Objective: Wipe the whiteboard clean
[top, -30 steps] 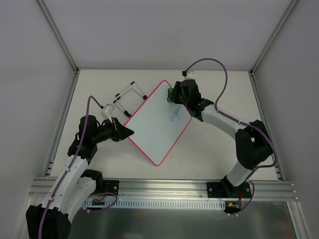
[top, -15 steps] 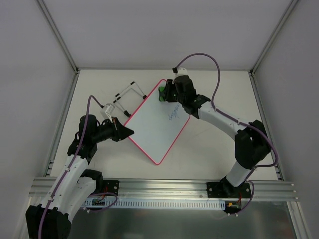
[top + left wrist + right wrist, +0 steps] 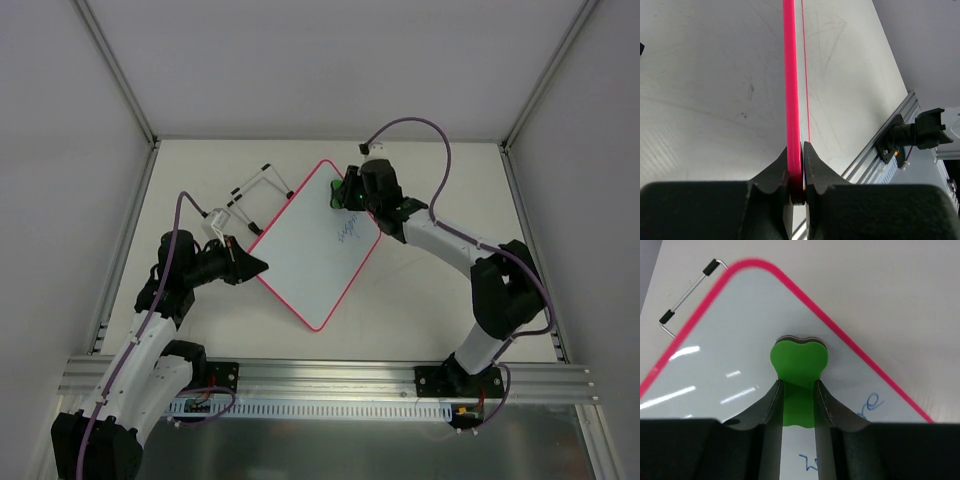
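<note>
The whiteboard (image 3: 310,255) sits near the middle of the bench (image 3: 430,290), turned like a diamond so that one rounded corner points to the far side and another to the near side. Its thin pink-red frame shows all round the white face. A short line of blue writing (image 3: 348,232) runs along the right half of the face, close to the right edge. The silver wire stand (image 3: 262,190) juts out from behind the board's far-left edge, its two black feet resting on the bench.

A small green eraser (image 3: 340,192) is pressed flat against the board just inside the far corner, beyond the far end of the writing and not on it. The right gripper (image 3: 343,195) grasps it. In the right wrist view the gripper (image 3: 797,385) has its two dark fingers clenched on the narrow waist of the eraser (image 3: 799,360), whose rounded lobe pokes out toward the frame's corner, and part of the writing (image 3: 867,402) shows beside the right finger.

The left gripper (image 3: 258,264) is at the board's left corner. In the left wrist view this gripper (image 3: 796,150) is clamped on the pink frame (image 3: 791,100), one finger on each side of the edge.

A slotted aluminium rail (image 3: 330,375) runs along the near edge of the bench.
</note>
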Action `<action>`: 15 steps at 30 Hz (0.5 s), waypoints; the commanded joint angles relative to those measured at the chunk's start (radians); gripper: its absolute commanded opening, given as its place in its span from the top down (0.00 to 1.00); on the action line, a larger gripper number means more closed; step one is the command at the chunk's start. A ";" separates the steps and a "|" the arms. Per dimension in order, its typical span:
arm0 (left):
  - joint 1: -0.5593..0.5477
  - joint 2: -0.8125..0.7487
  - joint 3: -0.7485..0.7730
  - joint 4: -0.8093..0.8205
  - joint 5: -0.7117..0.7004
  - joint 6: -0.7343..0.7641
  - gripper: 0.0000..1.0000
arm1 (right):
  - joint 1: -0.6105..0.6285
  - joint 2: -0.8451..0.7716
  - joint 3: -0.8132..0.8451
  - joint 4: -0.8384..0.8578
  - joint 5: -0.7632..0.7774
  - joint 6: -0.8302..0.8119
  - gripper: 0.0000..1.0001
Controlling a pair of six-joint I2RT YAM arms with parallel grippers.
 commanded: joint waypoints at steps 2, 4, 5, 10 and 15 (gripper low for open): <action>-0.027 -0.001 0.028 0.023 0.049 0.191 1.00 | 0.025 -0.060 -0.216 0.052 0.005 0.122 1.00; -0.027 -0.002 0.028 0.022 0.050 0.192 1.00 | 0.015 -0.077 -0.330 0.087 0.026 0.163 1.00; -0.027 -0.001 0.028 0.022 0.052 0.194 1.00 | 0.008 -0.078 -0.363 0.103 0.026 0.176 1.00; -0.027 0.009 0.026 0.023 0.056 0.192 1.00 | 0.001 -0.090 -0.500 0.170 0.004 0.190 1.00; -0.027 0.016 0.031 0.022 0.061 0.197 1.00 | 0.039 -0.112 -0.473 0.184 -0.013 0.163 1.00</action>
